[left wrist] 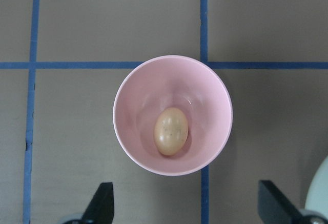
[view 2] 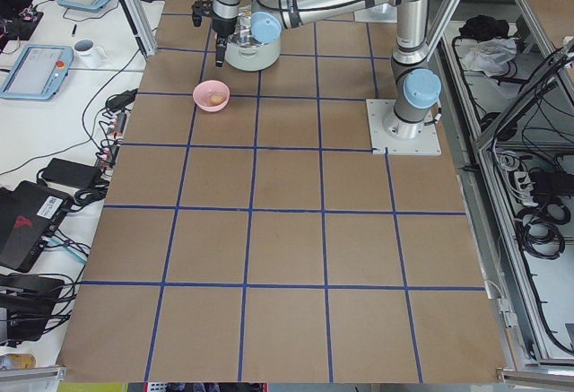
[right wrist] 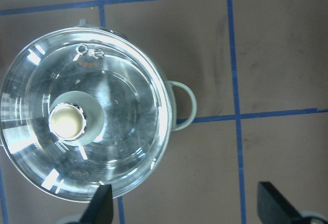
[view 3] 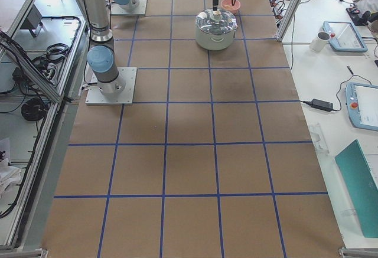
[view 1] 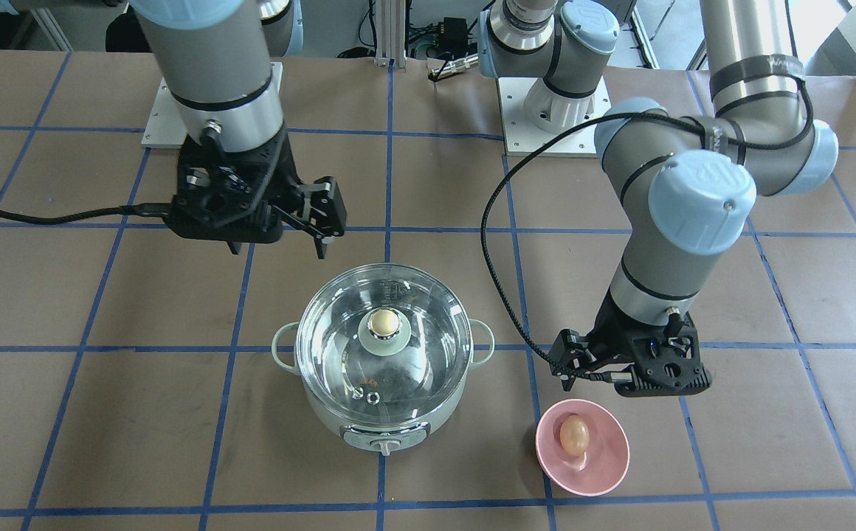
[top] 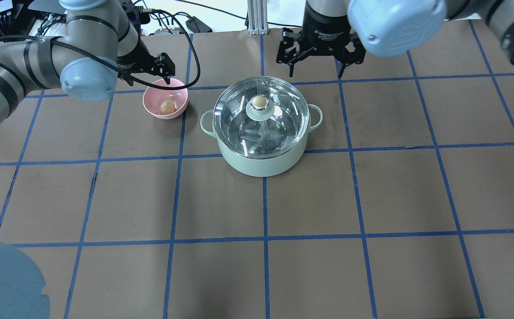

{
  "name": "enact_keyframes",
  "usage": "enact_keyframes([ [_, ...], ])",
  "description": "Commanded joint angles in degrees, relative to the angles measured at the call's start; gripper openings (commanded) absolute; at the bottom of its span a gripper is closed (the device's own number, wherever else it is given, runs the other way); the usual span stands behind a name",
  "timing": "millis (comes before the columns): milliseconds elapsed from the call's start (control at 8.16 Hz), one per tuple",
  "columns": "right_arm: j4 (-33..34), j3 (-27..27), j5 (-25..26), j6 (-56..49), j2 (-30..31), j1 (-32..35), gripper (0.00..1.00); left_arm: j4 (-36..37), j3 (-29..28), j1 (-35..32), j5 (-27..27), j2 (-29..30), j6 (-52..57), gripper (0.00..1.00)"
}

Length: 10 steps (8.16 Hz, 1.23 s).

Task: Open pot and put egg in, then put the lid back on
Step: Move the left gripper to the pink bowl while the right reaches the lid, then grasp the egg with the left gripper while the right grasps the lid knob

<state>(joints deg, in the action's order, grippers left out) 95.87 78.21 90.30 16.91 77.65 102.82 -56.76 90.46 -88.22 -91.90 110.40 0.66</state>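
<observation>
Brown paper crossed by blue tape lines covered the table (top: 354, 195). On it I counted one mint-green pot (top: 261, 165), one glass lid (top: 283, 128), one pink bowl (left wrist: 154, 88) and one egg (left wrist: 171, 130). The lid sat closed on the pot, with one tan knob (right wrist: 65, 122) at its middle and two vent holes (view 1: 366, 397) near its rim. An orange mark (view 1: 369, 382) beside them was too small to read. The egg lay in the bowl, near the pot. The left tool (view 1: 567, 363) hung over the bowl. The right tool (top: 315, 70) hung over the lid, to one side of the knob. Both tools were spread wide and empty.
</observation>
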Motion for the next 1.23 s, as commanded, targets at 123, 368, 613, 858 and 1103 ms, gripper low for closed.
enact_keyframes([
  [123, 5.98, -1.92, -3.11, 4.71, -7.94, 5.19, 1.0, 8.75, 0.24, 0.07, -0.3, 7.01, 1.09, 1.0],
  [368, 10.63, -1.92, -3.89, 6.56, -10.84, 5.72, 1.0, 14.28, 0.24, 0.07, -0.3, 11.39, 1.36, 1.0],
  [613, 11.8, -1.74, -4.17, 6.74, -14.18, 5.73, 1.0, 14.4, 0.33, 0.07, -0.39, 12.21, 3.28, 1.0],
  [858, 11.45, -1.74, -4.08, 6.74, -15.07, 5.73, 1.0, 13.96, 0.33, 0.07, -0.47, 12.99, 4.61, 1.0],
  [1103, 10.39, -1.74, -4.08, 6.65, -14.98, 5.73, 1.0, 13.88, 0.33, 0.07, -0.47, 13.43, 4.53, 1.0],
])
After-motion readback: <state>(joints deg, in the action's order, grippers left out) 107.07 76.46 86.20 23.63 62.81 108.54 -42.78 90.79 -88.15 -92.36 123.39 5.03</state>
